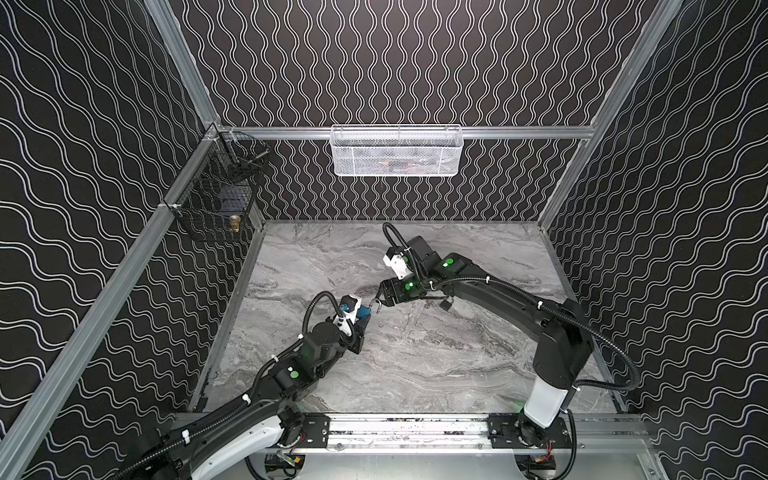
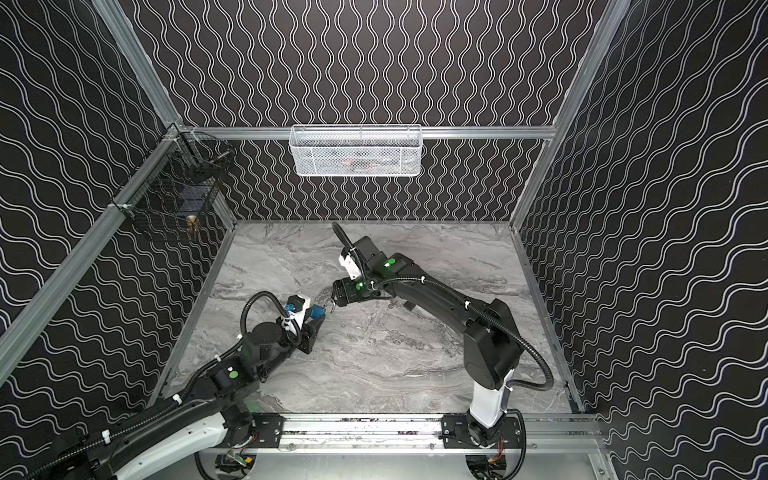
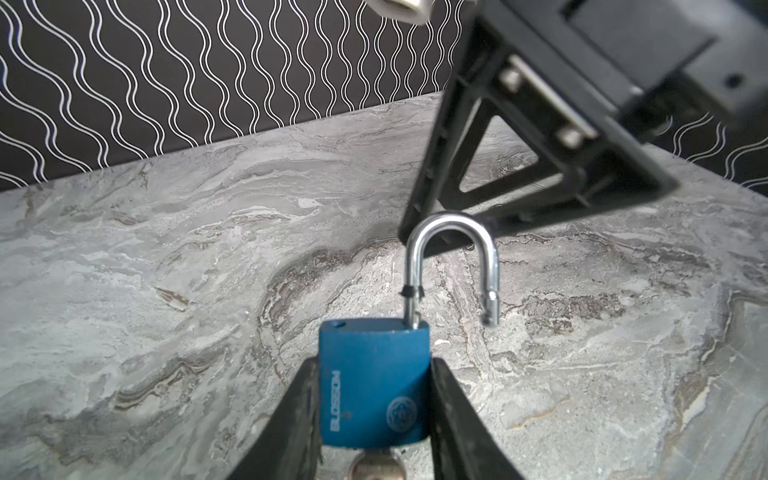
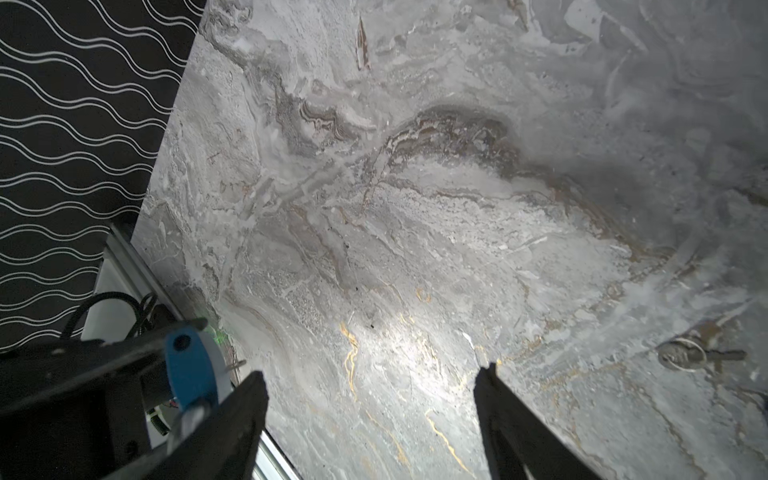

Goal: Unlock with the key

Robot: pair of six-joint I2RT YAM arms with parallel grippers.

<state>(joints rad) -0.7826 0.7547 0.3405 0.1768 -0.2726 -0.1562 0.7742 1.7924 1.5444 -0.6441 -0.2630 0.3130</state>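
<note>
On the left, the left gripper (image 3: 374,368) is closed on the blue padlock (image 3: 372,390). Its two fingers press the flat sides of the body and hold it above the grey table (image 3: 166,270). In a top view, with the back wall at 12 o'clock, the padlock (image 1: 365,312) is a little left of the middle of the table. Its long axis runs from the left gripper at 8 o'clock towards 2 o'clock, with the steel shackle (image 3: 452,226) in front. One leg of the shackle sits in the body and the other end hangs free beside it, so I judge the lock is already open. Under the body there is a piece of round metal, probably the key (image 3: 376,467), but it is cut off and I am not sure.

To the right, the right gripper (image 4: 372,372) has its fingers wide apart and holds nothing. The shackle lies at about 8 o'clock from it, very near. One fingertip is right behind the arch, but I cannot tell if it touches. The right arm is clearly nearer to the shackle, so any pull on it belongs to this arm.

Farther right, at 3 o'clock from this gripper, a bunch of keys (image 4: 685,355) lies on the table under the arm.
</note>
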